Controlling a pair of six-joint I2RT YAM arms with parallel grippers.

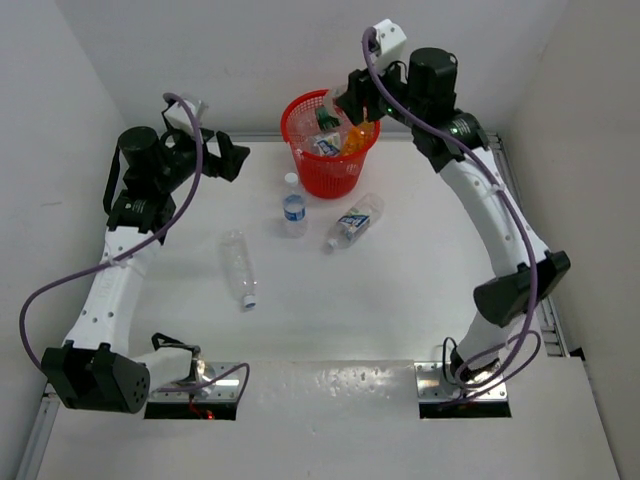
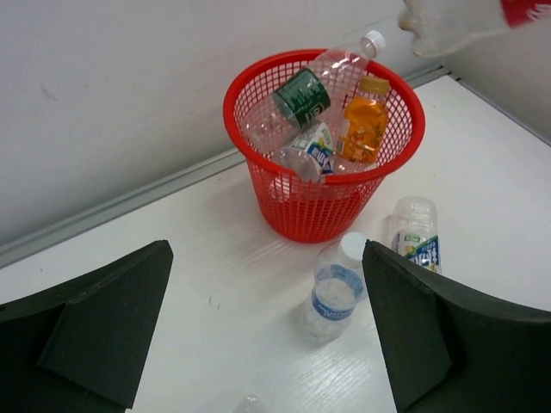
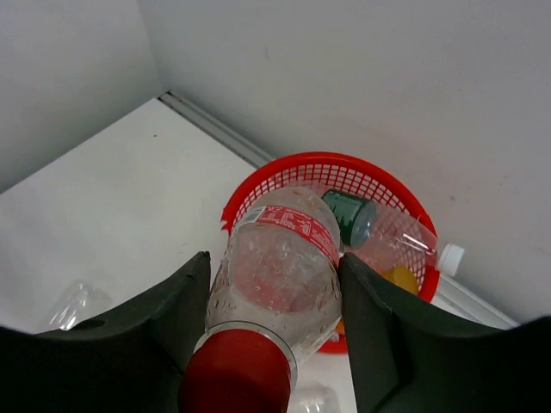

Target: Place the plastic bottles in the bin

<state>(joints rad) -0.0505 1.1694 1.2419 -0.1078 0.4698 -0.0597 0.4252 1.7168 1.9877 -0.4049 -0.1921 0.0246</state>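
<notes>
The right gripper [image 3: 274, 297], clenched on the red-capped bottle [image 3: 280, 249], holds it cap toward the wrist and base pointing ahead, over the bin [image 3: 331, 158] just beyond its fingertips.

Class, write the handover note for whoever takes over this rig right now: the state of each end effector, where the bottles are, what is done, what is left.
Left end effector: open, empty, facing the bin.
Right end effector: shut on the red-capped bottle, held over the bin's edge.
Done, in the bin: green-labelled bottle, orange bottle, and at least one blue-and-white-labelled bottle.
On the table: upright bottle beside the bin, labelled bottle lying next to it, clear bottle lying nearer the arms.
Left: drop the held bottle in, then bin those three.
</notes>
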